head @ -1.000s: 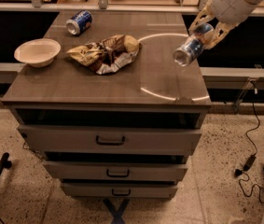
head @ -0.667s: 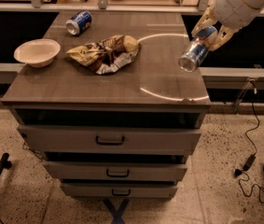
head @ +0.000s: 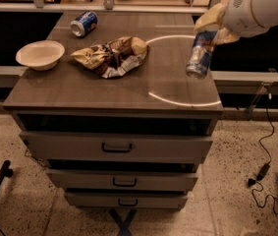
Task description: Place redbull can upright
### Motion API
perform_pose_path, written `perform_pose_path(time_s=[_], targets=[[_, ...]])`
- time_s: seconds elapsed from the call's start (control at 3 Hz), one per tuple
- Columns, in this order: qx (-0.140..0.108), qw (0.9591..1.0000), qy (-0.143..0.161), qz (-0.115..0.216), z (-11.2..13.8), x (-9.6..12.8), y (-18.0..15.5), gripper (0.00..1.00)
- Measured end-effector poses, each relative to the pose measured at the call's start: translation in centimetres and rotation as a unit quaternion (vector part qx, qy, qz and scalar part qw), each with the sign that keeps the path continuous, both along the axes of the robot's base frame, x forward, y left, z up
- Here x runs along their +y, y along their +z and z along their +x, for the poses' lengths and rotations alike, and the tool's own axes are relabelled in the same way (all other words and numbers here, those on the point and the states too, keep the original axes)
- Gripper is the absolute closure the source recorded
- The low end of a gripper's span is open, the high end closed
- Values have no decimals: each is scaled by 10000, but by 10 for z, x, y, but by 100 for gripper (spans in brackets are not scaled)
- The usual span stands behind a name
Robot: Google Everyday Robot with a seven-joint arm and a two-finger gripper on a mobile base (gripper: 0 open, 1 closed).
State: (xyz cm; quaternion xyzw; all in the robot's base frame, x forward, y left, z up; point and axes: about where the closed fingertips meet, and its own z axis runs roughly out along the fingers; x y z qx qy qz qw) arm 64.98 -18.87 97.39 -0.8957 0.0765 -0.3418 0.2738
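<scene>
Camera view.
- Item: gripper [head: 211, 27], upper right, above right rear part of cabinet top [head: 104, 90]. Fingers closed on upper part of redbull can [head: 200, 53].
- Redbull can: off surface, near vertical, slightly tilted, lower end toward left.
- Others: blue can [head: 83, 23] on side at rear; crumpled bag [head: 111, 56] centre; bowl [head: 40, 54] left. All well apart from redbull can.
- Risk: release while tilted, can likely topples.
- Risk: set-down too near right edge, can may roll off.
- Height above top: cannot tell.
</scene>
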Motion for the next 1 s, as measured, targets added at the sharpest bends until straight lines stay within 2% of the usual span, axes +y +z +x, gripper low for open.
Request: perform_pose_path(time_s=[0.33, 0.67, 1.0], targets=[[-81, 9998, 104, -161, 3, 3, 0, 100], [-32, 9999, 78, -136, 2, 3, -1, 100], [-105, 9999, 30, -85, 5, 1, -1, 100]])
